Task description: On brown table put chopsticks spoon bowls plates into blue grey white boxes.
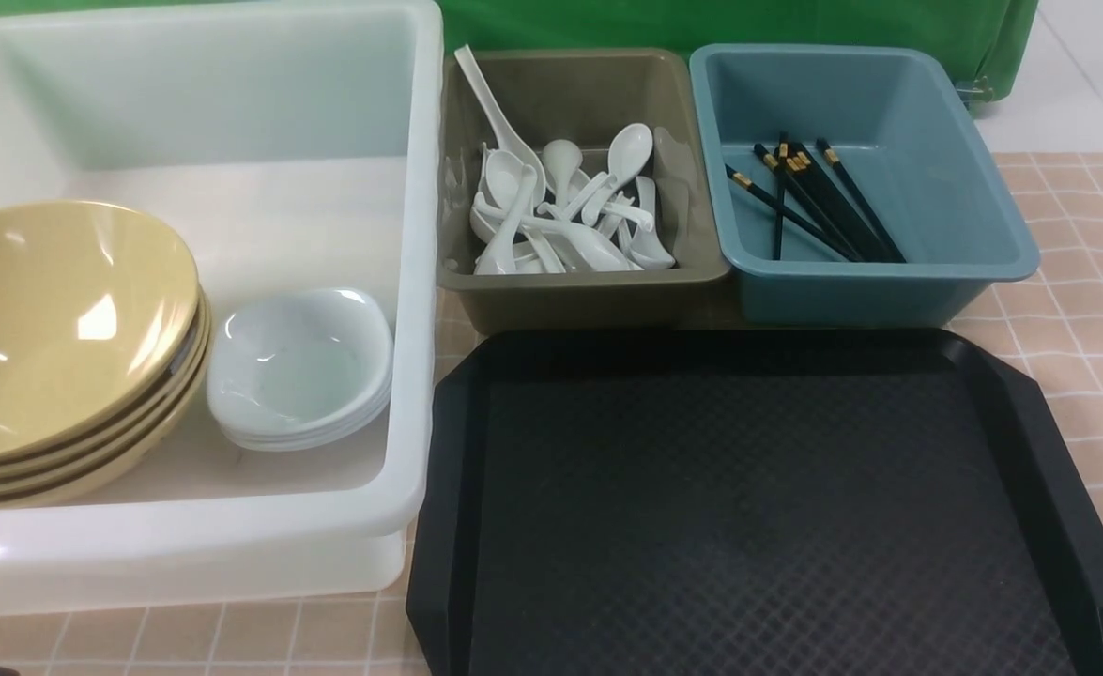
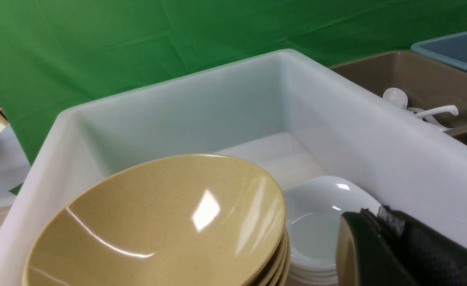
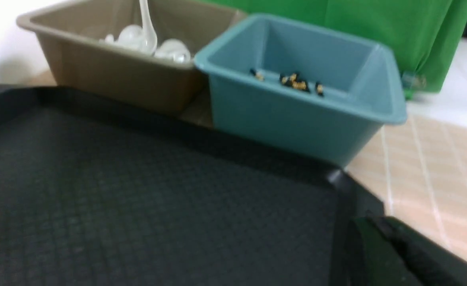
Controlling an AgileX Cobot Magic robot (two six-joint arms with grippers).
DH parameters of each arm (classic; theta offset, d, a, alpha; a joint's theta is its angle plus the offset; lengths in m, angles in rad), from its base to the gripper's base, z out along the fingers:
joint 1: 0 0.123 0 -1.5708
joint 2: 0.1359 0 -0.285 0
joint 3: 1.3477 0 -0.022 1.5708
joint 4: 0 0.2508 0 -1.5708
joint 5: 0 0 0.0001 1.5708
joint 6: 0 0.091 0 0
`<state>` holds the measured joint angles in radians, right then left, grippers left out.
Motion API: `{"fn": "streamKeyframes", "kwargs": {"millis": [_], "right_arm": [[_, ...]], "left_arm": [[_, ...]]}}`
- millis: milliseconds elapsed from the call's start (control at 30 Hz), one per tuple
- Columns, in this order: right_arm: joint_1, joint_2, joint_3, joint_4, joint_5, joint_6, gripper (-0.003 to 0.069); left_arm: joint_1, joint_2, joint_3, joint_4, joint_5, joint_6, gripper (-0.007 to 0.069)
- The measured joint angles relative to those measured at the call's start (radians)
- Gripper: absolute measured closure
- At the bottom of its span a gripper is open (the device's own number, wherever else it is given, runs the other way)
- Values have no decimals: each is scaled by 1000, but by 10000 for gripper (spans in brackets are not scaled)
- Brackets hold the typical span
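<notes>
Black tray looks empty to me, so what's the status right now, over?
Both grippers shut, holding nothing. Black tray bare; bowls and plates in white tub, spoons in grey bin, chopsticks in blue bin. Nothing in the way.

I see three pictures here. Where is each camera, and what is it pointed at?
Front: between the arms, looking forward and down over the white tub, olive bin, blue bin, black tray; only a dark bit of left arm shows.
Left wrist: over the bowls; left gripper shows.
Right wrist: low over the tray; right gripper shows.
All share the olive bin's spoons.
</notes>
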<state>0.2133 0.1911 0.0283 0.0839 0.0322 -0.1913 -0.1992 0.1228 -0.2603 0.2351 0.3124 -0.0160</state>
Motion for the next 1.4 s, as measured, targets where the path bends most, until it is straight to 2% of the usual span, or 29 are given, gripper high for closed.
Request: {"fn": "streamKeyframes", "kwargs": {"millis": [133,233,400,1400], "right_arm": [[-78,-48,0,-18,50,99,618],[-158,-105,0,-109,104,197,618],[-213,-197,0,-172,250,303,618],[-232,-202,0,-177,273,318,599]], "left_arm": [[0,0,0,0,1,0,623],[0,0,0,0,1,0,623],[0,0,0,0,2,0,623],[14,-23,17,0,12,0,623]]}}
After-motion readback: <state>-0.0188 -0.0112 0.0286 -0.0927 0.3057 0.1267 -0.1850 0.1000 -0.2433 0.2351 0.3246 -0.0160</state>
